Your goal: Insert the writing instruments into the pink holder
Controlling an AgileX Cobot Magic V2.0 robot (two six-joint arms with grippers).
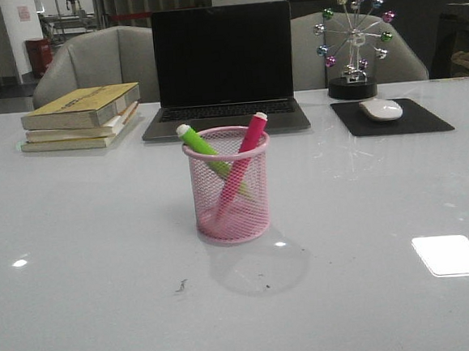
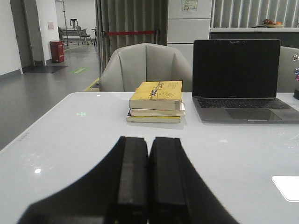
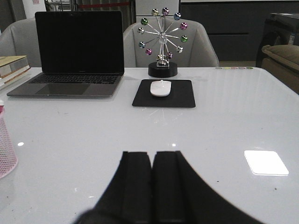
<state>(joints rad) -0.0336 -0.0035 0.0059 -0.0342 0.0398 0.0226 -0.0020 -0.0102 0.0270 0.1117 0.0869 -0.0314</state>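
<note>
**Both markers standing in the pink cup**

Glossy white table (image 1: 82, 301) under me, office chairs behind. Nearest in, my left gripper (image 2: 148, 186) is pressed closed on nothing, and my right gripper (image 3: 152, 186) is closed and empty too, both high over bare tabletop. Mid-table stands the pink mesh holder (image 1: 231, 212), upright. Inside it the lime green marker (image 1: 204, 148) and the magenta marker (image 1: 247, 146) lean crossed, white caps above the rim. Beyond: stacked books (image 1: 82, 116), open laptop (image 1: 222, 62), mouse (image 1: 381, 109) on its black pad (image 1: 425, 118), ball ornament (image 1: 355, 40).
</note>
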